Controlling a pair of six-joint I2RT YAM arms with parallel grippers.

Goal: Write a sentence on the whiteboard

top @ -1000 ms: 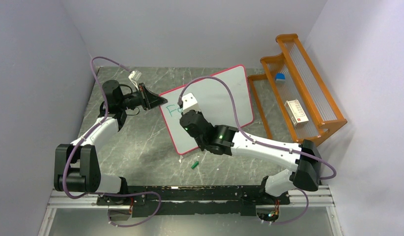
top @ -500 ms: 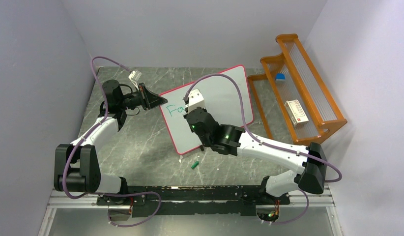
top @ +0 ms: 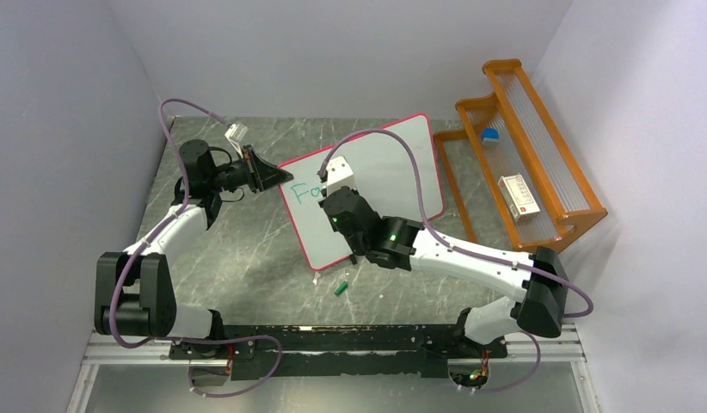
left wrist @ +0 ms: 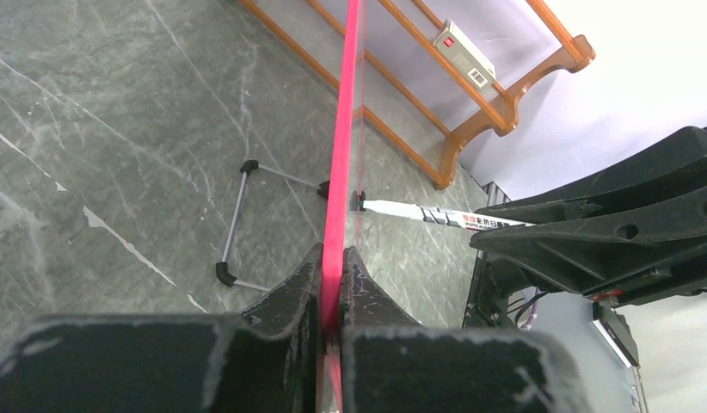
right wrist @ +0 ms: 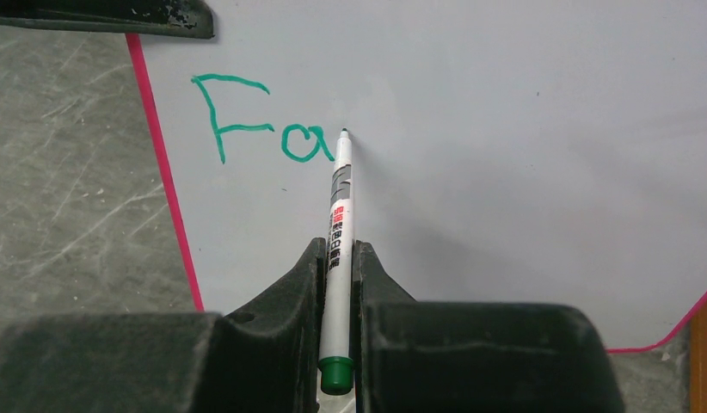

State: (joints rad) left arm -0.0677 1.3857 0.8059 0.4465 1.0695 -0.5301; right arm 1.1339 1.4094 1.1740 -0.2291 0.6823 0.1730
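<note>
Right gripper (right wrist: 337,251) is closed narrow on the marker (right wrist: 340,202), with the barrel clamped between the jaws. The tip touches the board (right wrist: 522,172) just at 3 o'clock of the green "Fa", which is all that shows of the sentence (right wrist: 260,120). Left gripper (left wrist: 331,267) is pinched shut on the board's pink frame, at its 10 o'clock corner in the top view. The board stands propped on a wire leg near the table's 12 o'clock, with the rack (top: 531,146) at its 3 o'clock. We judge the step in hand to be the next letter, so most of the writing is yet to do. To do it well we should press only lightly, since the board rests on a thin leg and one clamp, and a hard push could rock it or skid the tip. We would draw short strokes toward 6 o'clock, lift clear between letters, set the baseline level with the "a", and space the letters to fit before the 3 o'clock edge. The left arm should hold firm while we write.
</note>
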